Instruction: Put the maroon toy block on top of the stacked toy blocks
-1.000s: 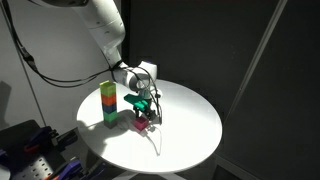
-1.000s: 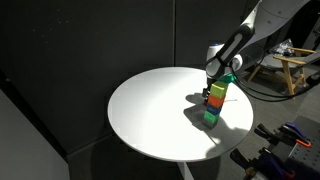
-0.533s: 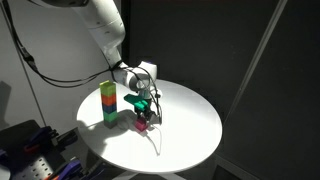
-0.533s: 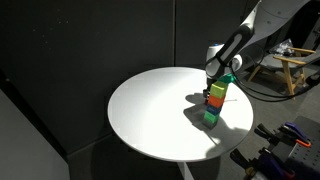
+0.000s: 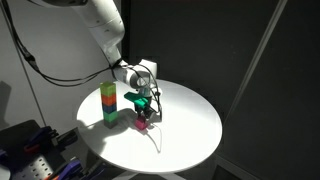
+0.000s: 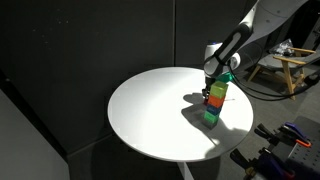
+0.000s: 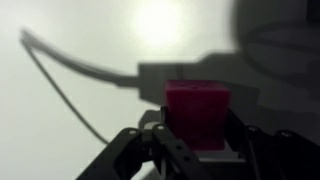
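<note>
The maroon toy block (image 7: 198,110) fills the middle of the wrist view, squeezed between my two dark fingers (image 7: 158,138). In an exterior view the maroon toy block (image 5: 144,123) rests on the white table under my gripper (image 5: 145,116), which is shut on it. The stacked toy blocks (image 5: 108,105) stand just beside it, yellow-green and orange at the top, green below. In the exterior view from the far side the stacked toy blocks (image 6: 213,106) hide the maroon block, with my gripper (image 6: 212,86) just behind them.
The round white table (image 5: 190,125) ends close in front of the blocks. The shadow of a thin cable (image 7: 60,85) trails over the tabletop. Dark curtains surround the scene. A wooden frame (image 6: 290,70) stands past the table, and rig parts (image 5: 30,150) sit low beside it.
The fingers have closed onto the maroon block. The arm and the stack have stayed where they were.
</note>
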